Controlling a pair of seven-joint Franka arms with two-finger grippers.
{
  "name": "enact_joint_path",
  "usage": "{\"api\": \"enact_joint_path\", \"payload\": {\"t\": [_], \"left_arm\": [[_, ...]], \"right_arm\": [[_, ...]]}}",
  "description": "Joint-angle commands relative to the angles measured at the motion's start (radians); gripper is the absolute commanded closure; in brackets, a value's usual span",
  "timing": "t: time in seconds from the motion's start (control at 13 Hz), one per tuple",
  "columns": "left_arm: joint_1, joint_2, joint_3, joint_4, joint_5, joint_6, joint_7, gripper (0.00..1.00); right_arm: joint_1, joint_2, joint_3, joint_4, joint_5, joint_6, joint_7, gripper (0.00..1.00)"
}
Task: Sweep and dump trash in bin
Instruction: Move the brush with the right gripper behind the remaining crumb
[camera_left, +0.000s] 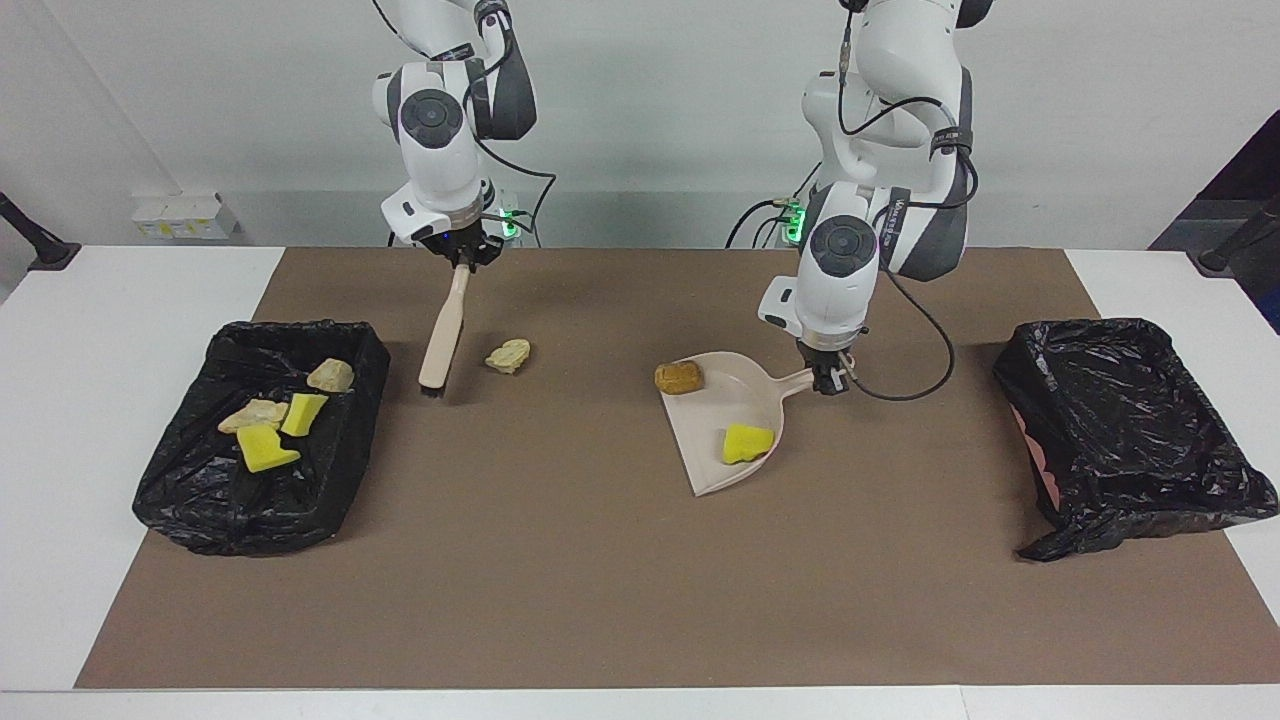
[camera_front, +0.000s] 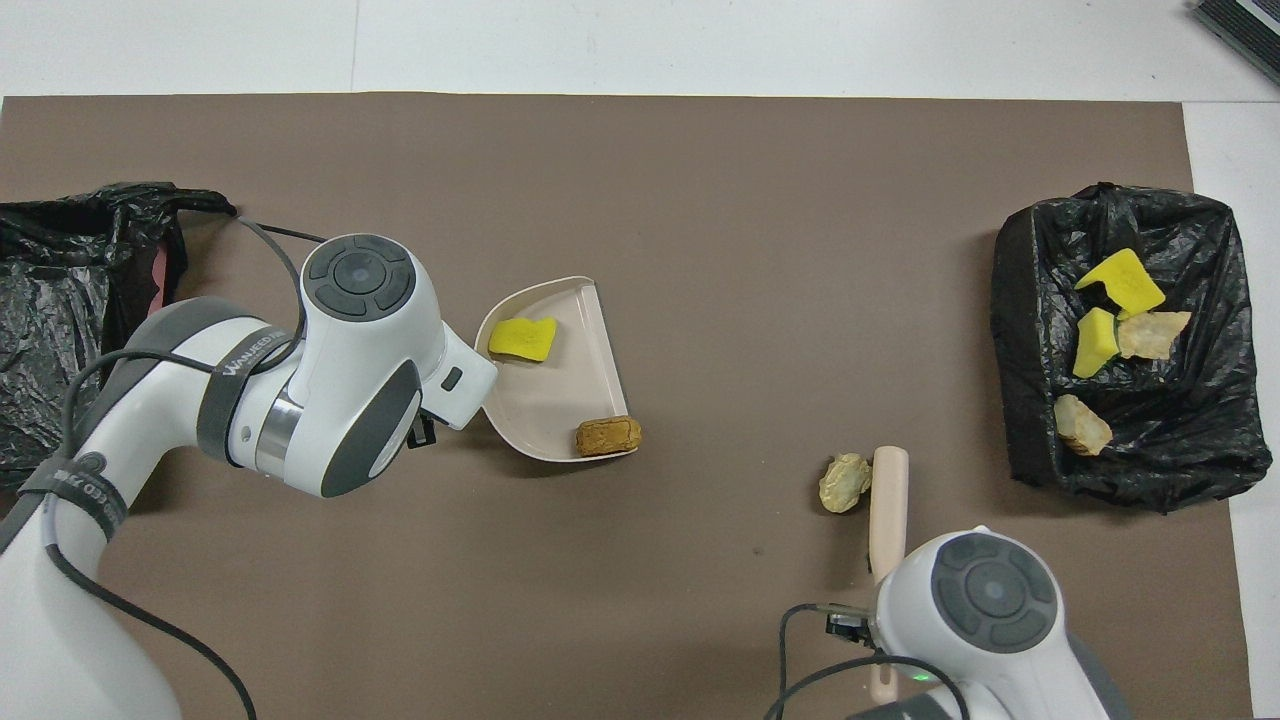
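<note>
My right gripper (camera_left: 462, 262) is shut on the top of the beige brush (camera_left: 443, 330). The brush hangs slanted, with its bristles low over the mat. It sits beside a tan trash lump (camera_left: 508, 355), on the side toward the right arm's end. In the overhead view the brush (camera_front: 887, 500) lies right alongside that lump (camera_front: 845, 483). My left gripper (camera_left: 828, 378) is shut on the handle of the beige dustpan (camera_left: 715, 440), which rests on the mat. A yellow sponge chunk (camera_left: 747, 443) lies in the pan. A brown lump (camera_left: 679, 377) sits at its open edge.
A black-lined bin (camera_left: 200, 500) at the right arm's end holds several yellow and tan scraps. A second black-lined bin (camera_left: 1130, 430) stands at the left arm's end. A brown mat (camera_left: 600, 580) covers the table between them.
</note>
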Motion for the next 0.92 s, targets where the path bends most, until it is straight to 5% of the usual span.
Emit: {"api": "enact_joint_path", "payload": {"t": [0.0, 0.15, 0.85], "left_arm": [[0.004, -0.028, -0.001, -0.039, 0.011, 0.033, -0.002, 1.00], [0.003, -0.030, 0.001, -0.039, 0.011, 0.034, -0.002, 1.00], [0.002, -0.030, 0.001, -0.039, 0.011, 0.031, -0.002, 1.00]], "right_arm": [[0.037, 0.046, -0.001, -0.018, 0.028, 0.086, 0.042, 1.00], [0.042, 0.111, -0.001, 0.012, 0.046, 0.191, 0.053, 1.00], [0.091, 0.488, 0.000, 0.378, 0.103, 0.325, 0.045, 1.00]]}}
